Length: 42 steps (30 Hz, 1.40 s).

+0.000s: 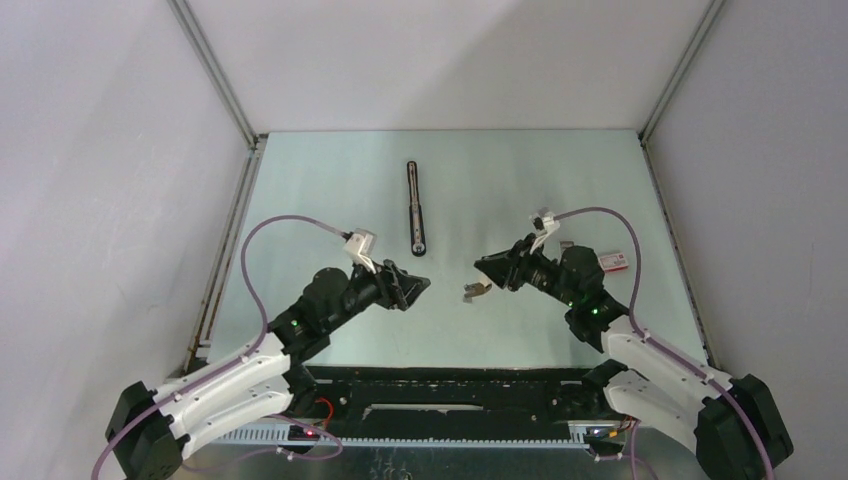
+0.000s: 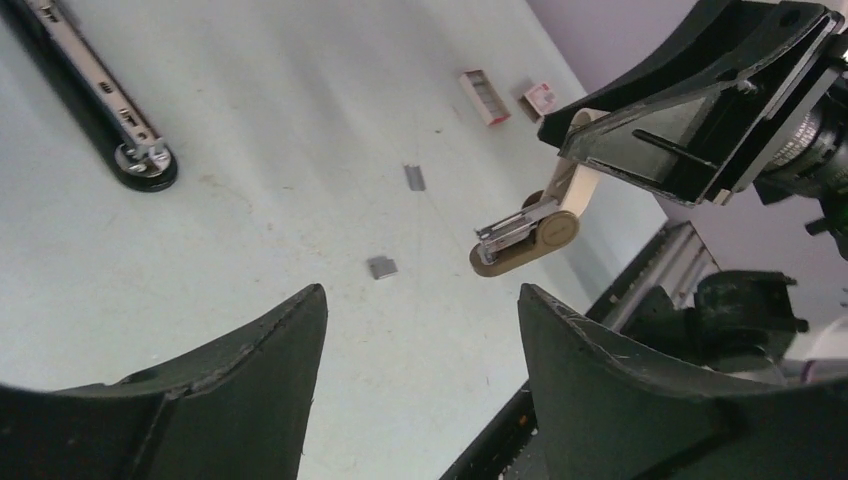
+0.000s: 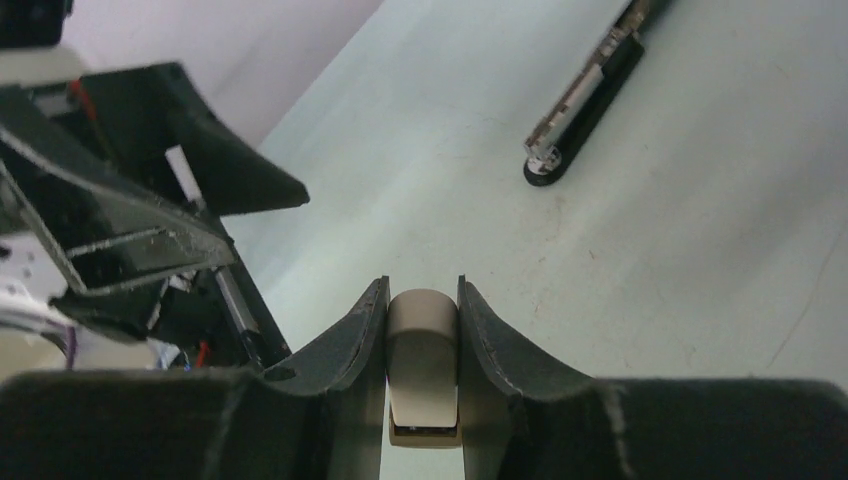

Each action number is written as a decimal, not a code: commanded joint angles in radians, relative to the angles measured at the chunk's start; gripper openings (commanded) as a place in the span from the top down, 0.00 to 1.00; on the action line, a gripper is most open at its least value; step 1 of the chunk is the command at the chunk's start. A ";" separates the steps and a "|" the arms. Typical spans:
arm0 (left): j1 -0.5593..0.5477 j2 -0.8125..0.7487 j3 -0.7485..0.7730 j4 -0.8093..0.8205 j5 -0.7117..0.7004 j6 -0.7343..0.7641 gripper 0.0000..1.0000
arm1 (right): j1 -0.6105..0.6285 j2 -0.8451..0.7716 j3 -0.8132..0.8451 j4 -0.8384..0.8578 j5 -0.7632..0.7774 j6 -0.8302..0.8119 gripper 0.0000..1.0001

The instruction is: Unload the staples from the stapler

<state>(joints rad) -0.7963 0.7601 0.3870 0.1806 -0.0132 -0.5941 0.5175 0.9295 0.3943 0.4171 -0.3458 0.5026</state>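
Note:
A long thin black bar with a silvery rail lies flat at the table's middle back. It also shows in the left wrist view [image 2: 105, 105] and the right wrist view [image 3: 588, 95]. Two short silvery staples strips [image 2: 381, 267] [image 2: 414, 178] lie loose on the table. My right gripper [image 3: 423, 300] is shut on the stapler, a small beige hinged tool [image 3: 423, 350] with a metal channel, held well above the table [image 1: 476, 291] [image 2: 525, 240]. My left gripper [image 2: 420, 300] is open and empty, facing it across a gap [image 1: 422, 285].
A red-and-white box [image 2: 540, 98] [image 1: 615, 262] and a grey tray [image 2: 484, 97] lie at the right, behind my right arm. The table's black front rail [image 1: 450, 385] runs between the two arm bases.

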 commanded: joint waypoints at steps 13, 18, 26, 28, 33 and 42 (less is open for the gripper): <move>-0.183 -0.056 -0.034 0.315 0.268 0.419 0.21 | -0.022 -0.137 0.028 0.003 -0.859 -0.580 1.00; -0.282 -0.073 -0.070 0.365 0.341 0.604 0.23 | -0.010 -0.153 0.028 0.050 -0.987 -0.570 1.00; -0.356 0.033 -0.056 0.363 0.304 0.736 0.26 | 0.066 -0.145 0.035 0.159 -0.962 -0.506 1.00; -0.373 0.076 -0.041 0.363 0.271 0.746 0.26 | 0.096 -0.139 0.046 0.148 -0.921 -0.509 1.00; -0.391 0.153 -0.016 0.405 0.213 0.719 0.27 | 0.154 -0.134 0.052 0.134 -0.843 -0.536 1.00; -0.394 0.189 -0.018 0.472 0.187 0.646 0.28 | 0.198 -0.136 0.052 0.134 -0.755 -0.563 1.00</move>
<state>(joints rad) -1.1828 0.9394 0.3294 0.5720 0.2047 0.0841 0.6952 0.7963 0.4034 0.5152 -1.1610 -0.0360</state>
